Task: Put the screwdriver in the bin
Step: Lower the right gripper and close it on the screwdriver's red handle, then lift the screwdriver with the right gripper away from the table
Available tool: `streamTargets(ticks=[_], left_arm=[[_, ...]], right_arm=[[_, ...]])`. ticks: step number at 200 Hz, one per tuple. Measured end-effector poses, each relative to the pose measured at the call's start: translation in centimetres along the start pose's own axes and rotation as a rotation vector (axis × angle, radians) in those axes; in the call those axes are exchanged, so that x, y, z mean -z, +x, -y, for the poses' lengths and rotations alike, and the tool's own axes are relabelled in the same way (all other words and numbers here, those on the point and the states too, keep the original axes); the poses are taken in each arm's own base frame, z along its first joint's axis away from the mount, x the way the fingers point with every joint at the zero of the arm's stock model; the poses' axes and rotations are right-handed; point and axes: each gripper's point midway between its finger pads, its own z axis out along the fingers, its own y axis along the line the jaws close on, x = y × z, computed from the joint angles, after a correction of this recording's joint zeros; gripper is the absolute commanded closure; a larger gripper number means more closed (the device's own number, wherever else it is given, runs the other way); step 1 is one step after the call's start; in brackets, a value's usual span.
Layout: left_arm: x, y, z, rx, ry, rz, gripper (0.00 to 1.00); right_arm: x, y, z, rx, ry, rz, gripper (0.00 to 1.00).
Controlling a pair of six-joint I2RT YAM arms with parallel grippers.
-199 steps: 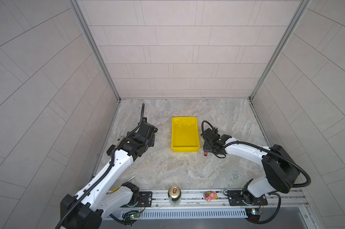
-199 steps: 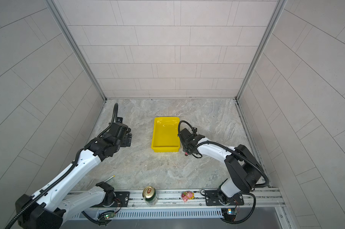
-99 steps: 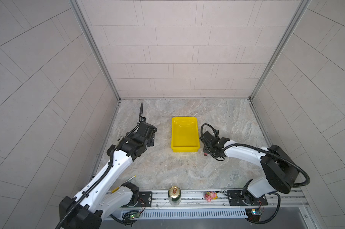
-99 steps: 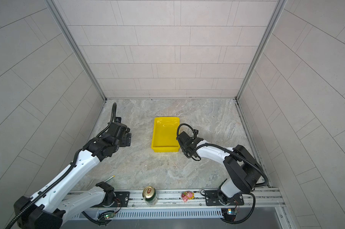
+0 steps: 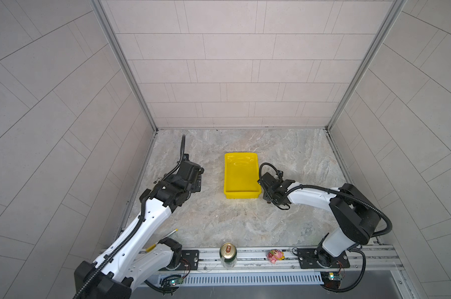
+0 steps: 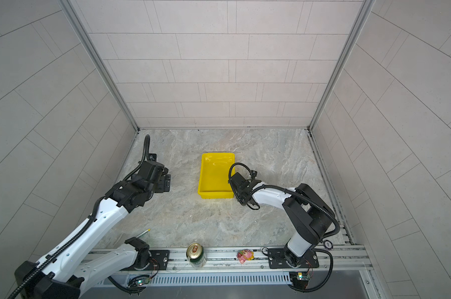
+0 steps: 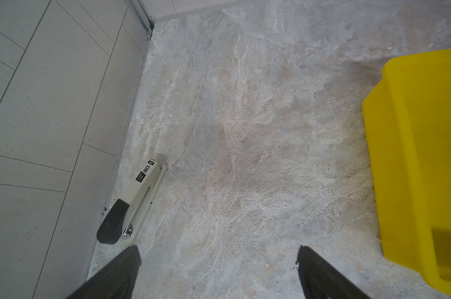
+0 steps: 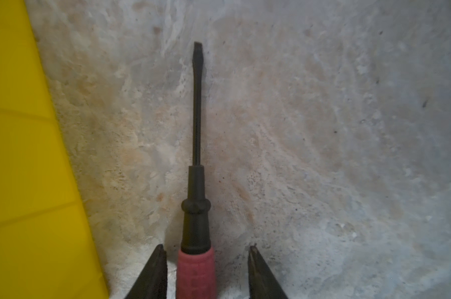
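The screwdriver point(image 8: 196, 271), with a red-pink handle and a thin black shaft, lies on the stone floor just right of the bin point(image 8: 25, 168). My right gripper point(image 8: 207, 248) is open and straddles the handle, with a narrow gap at one finger and a wider gap at the other. In both top views the right wrist point(image 5: 271, 186) covers the screwdriver beside the near right corner of the empty yellow bin point(image 5: 241, 178) point(image 6: 215, 176). My left gripper point(image 7: 217, 256) hangs open over bare floor left of the bin point(image 7: 413, 155), with nothing between its fingers.
A beige and black stapler point(image 7: 133, 204) lies against the left wall near my left gripper. A silver stick with a yellow tip point(image 5: 171, 233) lies at the front left. A drink can point(image 5: 228, 255) and a pink toy point(image 5: 275, 256) stand on the front rail.
My right gripper's jaws have narrowed around the screwdriver handle and the wrist has settled over it, hiding the red handle in the top views. The left arm has barely moved.
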Motion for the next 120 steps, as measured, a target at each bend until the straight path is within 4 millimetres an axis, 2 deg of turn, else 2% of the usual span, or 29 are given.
streamTargets(ticks=[28,41,59,68,94,106,120], left_arm=[[0.1,0.0,0.2,0.007,0.015,0.001,0.0],[0.1,0.0,0.3,0.007,0.021,-0.001,0.0],[0.1,0.1,0.4,0.007,0.026,-0.002,0.0],[0.1,0.1,0.4,0.007,0.03,-0.003,0.0],[0.1,0.1,0.6,0.01,0.042,-0.006,0.0],[0.1,0.1,0.8,0.01,0.049,-0.008,0.0],[0.2,0.2,0.9,0.011,0.058,-0.01,0.0]], right_arm=[[0.0,-0.1,-0.4,-0.005,-0.012,0.003,0.67],[0.0,-0.1,-0.4,-0.008,-0.013,0.004,0.75],[0.0,0.0,-0.5,-0.017,-0.017,0.006,0.77],[0.0,0.0,-0.4,-0.019,-0.019,0.007,0.85],[0.3,0.4,0.5,-0.027,-0.019,0.011,0.87],[0.5,0.7,1.2,-0.031,-0.018,0.011,1.0],[0.9,1.0,1.8,-0.027,-0.017,0.011,1.0]])
